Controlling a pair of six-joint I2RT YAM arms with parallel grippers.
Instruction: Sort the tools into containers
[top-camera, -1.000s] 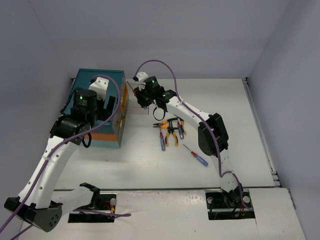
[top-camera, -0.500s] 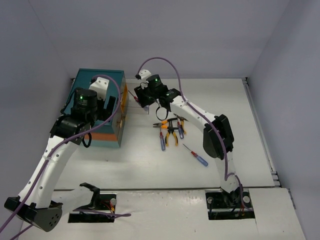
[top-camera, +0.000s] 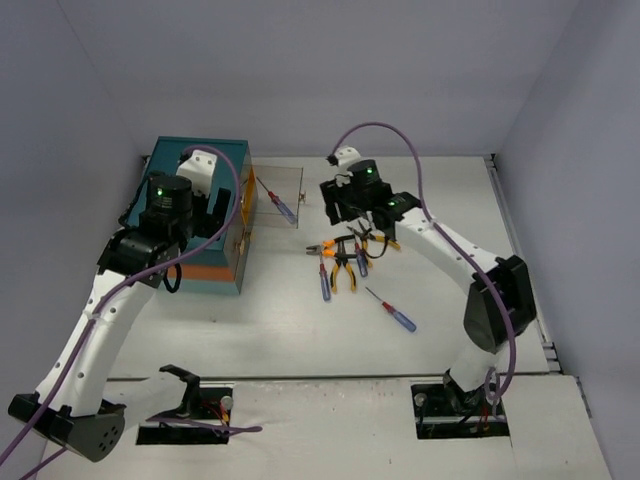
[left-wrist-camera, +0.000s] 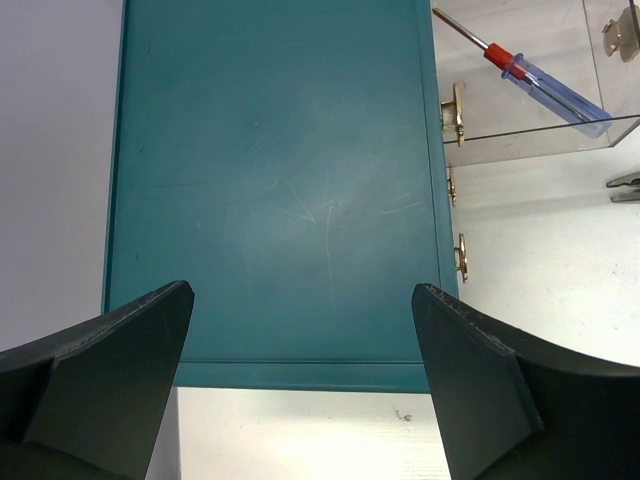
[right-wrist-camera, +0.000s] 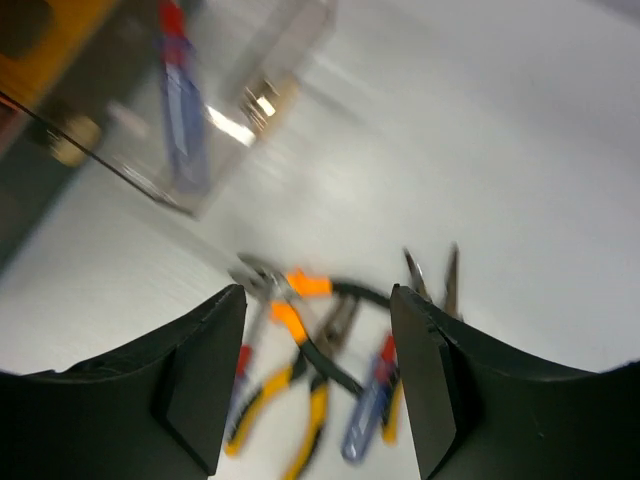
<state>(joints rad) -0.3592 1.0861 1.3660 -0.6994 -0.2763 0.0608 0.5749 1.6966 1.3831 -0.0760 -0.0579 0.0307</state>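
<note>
Teal chest (left-wrist-camera: 270, 180) below, parking left gripper (left-wrist-camera: 300, 295) wide open, empty; hovering right gripper (right-wrist-camera: 318, 295) half open, empty, above pliers (right-wrist-camera: 293, 325), probably choosing next for pulled-out drawer (left-wrist-camera: 530, 148) holding screwdriver (left-wrist-camera: 545, 85).

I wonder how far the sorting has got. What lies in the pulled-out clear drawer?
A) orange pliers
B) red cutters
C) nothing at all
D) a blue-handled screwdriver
D: a single blue-handled screwdriver lies in the clear drawer pulled out of the teal chest, while the pliers lie out on the table.
</note>
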